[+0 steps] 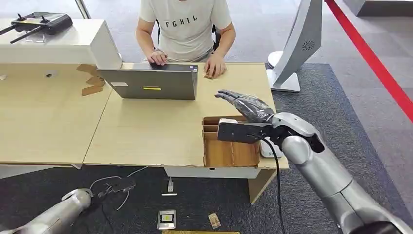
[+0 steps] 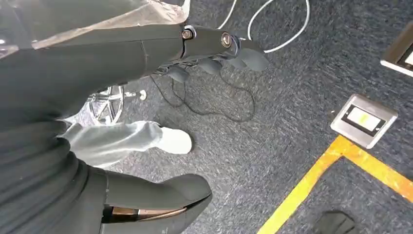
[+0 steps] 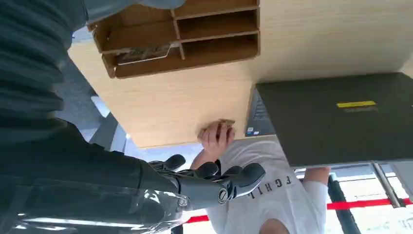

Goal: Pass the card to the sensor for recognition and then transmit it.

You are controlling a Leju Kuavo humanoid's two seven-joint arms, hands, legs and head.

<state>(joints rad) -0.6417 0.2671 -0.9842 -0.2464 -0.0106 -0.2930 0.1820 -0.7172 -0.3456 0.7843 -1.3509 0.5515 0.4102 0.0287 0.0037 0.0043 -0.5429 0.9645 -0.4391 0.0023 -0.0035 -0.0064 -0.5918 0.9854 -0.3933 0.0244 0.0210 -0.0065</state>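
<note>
Well, right hand: my right hand (image 1: 242,103) hovers right of centre, above the table (image 1: 146,131), fingers stretched flat, grasping nothing.
Left hand: my left hand (image 2: 214,48) hangs at lower left over the carpet, fingers loosely released, empty.
Card: a flat card (image 3: 143,53) lies in one compartment of the box (image 1: 210,146); I cannot read it.
Edges: the box sits at the table's lower right corner, touching the front edge; my forearm crosses the right edge just beside it.
Open room: bare tabletop spreads from centre to left, between box and laptop (image 1: 151,83).
In the way: the laptop stands at upper centre; a person (image 1: 185,24) sits behind it, one hand (image 1: 215,65) resting near my fingertips.
Around: a white stand (image 1: 302,44) rises at upper right; cables (image 1: 112,179) trail below the table.
</note>
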